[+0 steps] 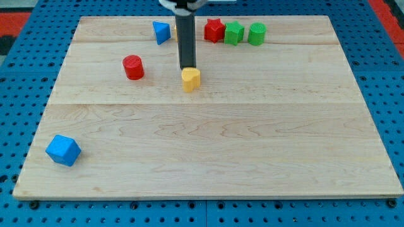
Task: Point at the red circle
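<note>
The red circle (pixel 133 67) is a short red cylinder standing on the wooden board (pixel 208 145) at the upper left. My dark rod comes down from the view's top and my tip (pixel 187 67) ends just above a yellow block (pixel 190 79), touching or nearly touching its top edge. The tip is well to the right of the red circle, about a block and a half's width of bare board between them.
A blue triangular block (pixel 161 31) lies at the top, left of the rod. A red star (pixel 214 29), a green star (pixel 234 33) and a green cylinder (pixel 256 33) stand in a row at the top right. A blue cube (pixel 63 150) sits at the lower left.
</note>
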